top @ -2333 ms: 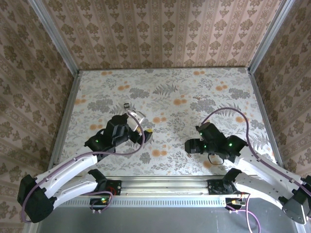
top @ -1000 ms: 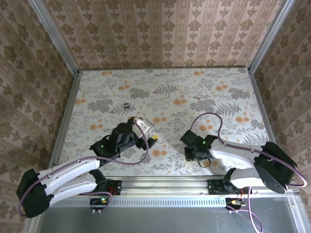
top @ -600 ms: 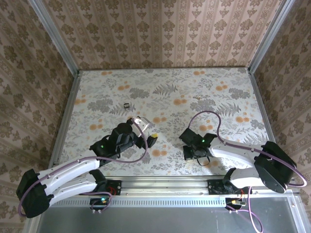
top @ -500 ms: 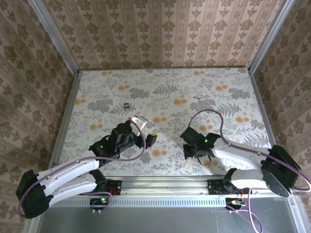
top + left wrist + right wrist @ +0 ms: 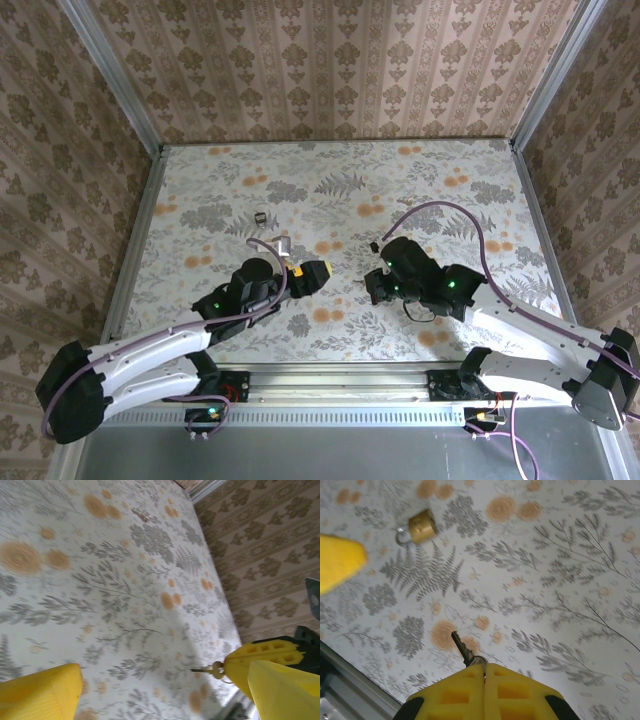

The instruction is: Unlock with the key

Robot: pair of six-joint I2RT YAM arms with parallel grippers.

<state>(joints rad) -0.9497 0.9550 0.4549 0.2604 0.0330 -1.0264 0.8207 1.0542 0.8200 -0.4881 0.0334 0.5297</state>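
Note:
The key is pinched by its head in my right gripper, which is shut on it; the dark toothed blade sticks out ahead of the yellow fingers. That gripper hangs above the table's middle. From the left wrist view the key pokes out of the right gripper's yellow finger. The brass padlock lies flat on the table, shackle to its side, and shows as a small dark shape beyond and to the left of my left gripper. My left gripper is open with nothing between its fingers.
The padlock lies on the floral tabletop. Patterned walls close in three sides. The metal rail with both arm bases runs along the near edge.
My right gripper has shut on the key, lifted it off the table and swung it toward the left gripper. My left gripper has turned to the right, its jaws narrowing slightly.

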